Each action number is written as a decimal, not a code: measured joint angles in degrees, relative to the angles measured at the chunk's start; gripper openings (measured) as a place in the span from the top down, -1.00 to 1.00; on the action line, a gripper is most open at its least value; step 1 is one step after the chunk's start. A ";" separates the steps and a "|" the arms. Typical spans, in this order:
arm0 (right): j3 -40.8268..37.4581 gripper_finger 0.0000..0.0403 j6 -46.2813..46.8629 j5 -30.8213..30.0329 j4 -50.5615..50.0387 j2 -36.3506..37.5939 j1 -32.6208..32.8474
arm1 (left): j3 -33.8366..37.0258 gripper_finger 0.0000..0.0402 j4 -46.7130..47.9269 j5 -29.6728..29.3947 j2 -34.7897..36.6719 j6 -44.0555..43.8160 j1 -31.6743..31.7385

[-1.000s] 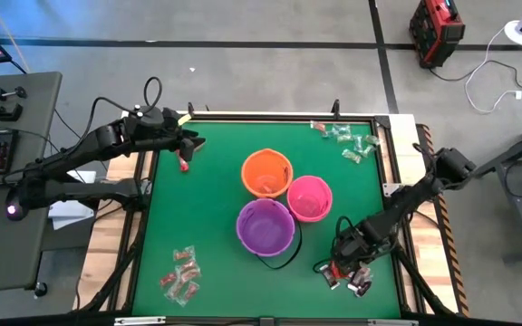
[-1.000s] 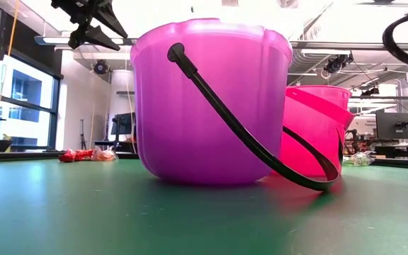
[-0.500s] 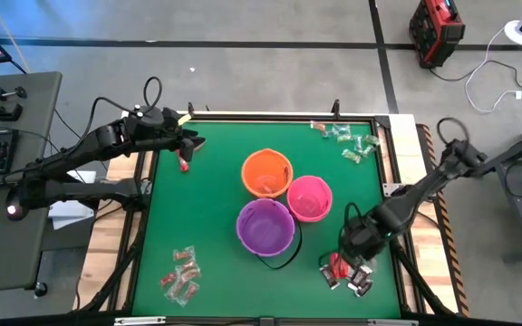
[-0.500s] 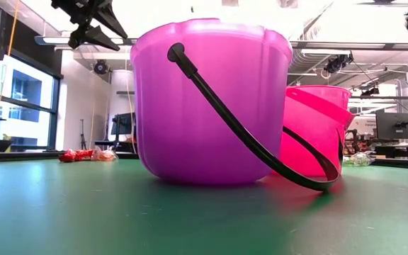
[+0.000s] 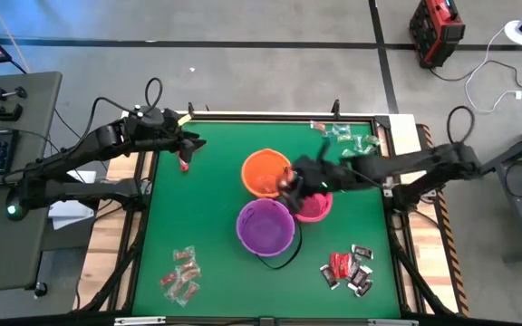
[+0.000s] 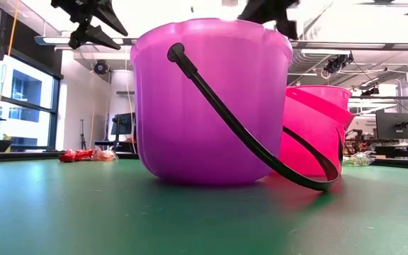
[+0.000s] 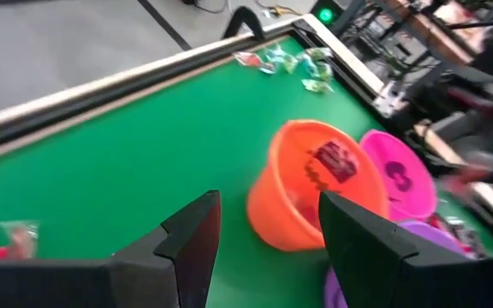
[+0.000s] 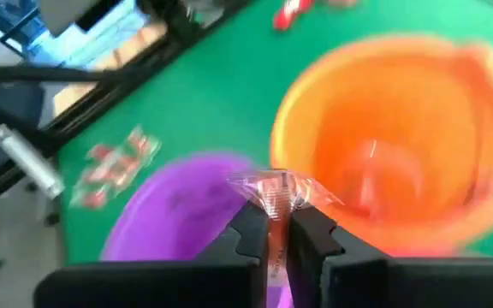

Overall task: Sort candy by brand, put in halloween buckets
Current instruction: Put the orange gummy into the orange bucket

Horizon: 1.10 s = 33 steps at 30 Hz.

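Over the three buckets at mid-counter (image 5: 216, 272), we are seeing the right pincer (image 8: 277, 224) clamped together on a red-and-clear candy (image 8: 279, 190), hanging between the orange bucket (image 5: 265, 174), purple bucket (image 5: 265, 226) and pink bucket (image 5: 316, 207). We are seeing the left pincer (image 7: 264, 227) with fingers apart, holding nothing, hovering near the counter's far-left edge. Candy piles (image 5: 348, 270) are lying at the corners.

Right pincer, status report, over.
Right pincer shut on candy, above orange bucket and purple bucket. Left pincer open, waiting at table's far-left. Nothing in the way.
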<state>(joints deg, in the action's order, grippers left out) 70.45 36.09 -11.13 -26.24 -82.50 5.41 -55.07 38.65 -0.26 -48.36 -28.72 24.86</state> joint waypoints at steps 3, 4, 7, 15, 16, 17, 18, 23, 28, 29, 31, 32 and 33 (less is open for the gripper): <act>0.13 0.84 -3.15 2.30 3.34 -3.40 -4.29 | 0.00 0.07 -0.09 1.33 0.00 -1.96 -0.58; 0.31 0.79 -3.08 3.70 3.39 -4.56 -5.54 | 0.00 0.07 -0.24 1.49 0.00 -2.66 -1.02; 0.73 0.61 -3.20 6.88 3.39 -7.76 -8.20 | 0.00 0.07 -1.61 1.54 0.00 -4.12 -2.70; 0.73 -0.11 -9.20 9.76 3.20 -9.75 -11.90 | 0.00 0.07 -3.45 1.24 0.00 -5.32 -6.94; 0.73 -0.18 -9.85 10.54 3.35 -9.07 -12.34 | 0.00 0.07 -3.51 0.89 0.00 -5.72 -7.17; 0.74 -0.25 -10.46 11.41 3.45 -8.29 -12.75 | 0.00 0.07 -3.55 0.35 0.00 -6.61 -7.41; 0.75 -0.30 -10.83 12.24 3.48 -7.34 -13.16 | 0.02 0.07 -3.82 -0.62 -0.02 -7.73 -7.45; 0.82 -0.38 -11.31 12.50 3.44 -1.52 -15.15 | -1.14 0.09 -4.61 -7.25 -3.53 -7.00 -4.76; 0.84 -0.39 -10.49 9.58 3.34 2.55 -16.77 | -7.52 0.18 7.42 -5.14 -17.26 1.37 6.12; 0.84 -0.39 -10.35 9.42 3.32 2.97 -16.95 | -8.63 0.20 9.83 -4.79 -20.65 3.48 8.50; 0.84 -0.39 -9.18 9.42 3.18 3.39 -17.18 | -10.13 0.23 12.61 -5.10 -27.26 7.92 13.07; 0.84 -0.39 -8.73 9.41 3.10 3.44 -17.18 | -10.57 0.23 13.45 -5.22 -30.35 9.66 15.03; 0.84 -0.39 -7.94 9.43 3.00 3.44 -17.18 | -10.84 0.24 14.03 -5.26 -33.31 11.02 16.89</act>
<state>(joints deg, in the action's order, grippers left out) 71.29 28.15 -1.70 -23.23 -79.07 -11.77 -65.91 52.68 -5.52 -81.67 -17.70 41.75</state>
